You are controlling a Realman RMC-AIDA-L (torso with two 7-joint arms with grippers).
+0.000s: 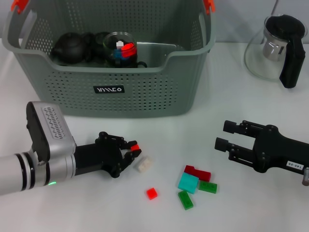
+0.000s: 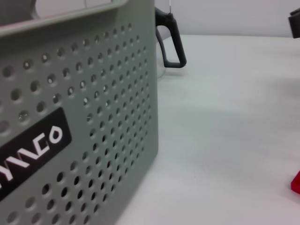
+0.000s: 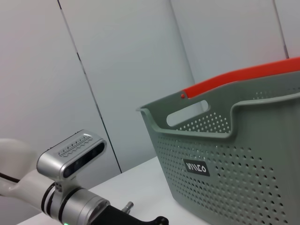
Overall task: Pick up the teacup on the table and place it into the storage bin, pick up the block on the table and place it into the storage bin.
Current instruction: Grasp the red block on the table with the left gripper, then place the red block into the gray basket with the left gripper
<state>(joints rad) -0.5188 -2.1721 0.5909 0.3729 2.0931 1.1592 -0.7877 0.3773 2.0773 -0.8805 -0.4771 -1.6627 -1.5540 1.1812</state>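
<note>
Left end effector (image 1: 131,153) sits low over the counter (image 1: 87,212) near its middle, fingers pinching a small red block (image 1: 135,146), likely so it can be lifted into the storage bin (image 1: 116,104). Just beside it lies a white block (image 1: 143,164); a red one (image 1: 152,193) and a cluster of green, teal and dark red blocks (image 1: 195,183) lie loose nearer the front. Right end effector (image 1: 223,136) hovers toward the right edge, fingers spread, idle. Inside the bin at the back rest a dark teapot (image 1: 70,47) and a glass cup (image 1: 120,48).
</note>
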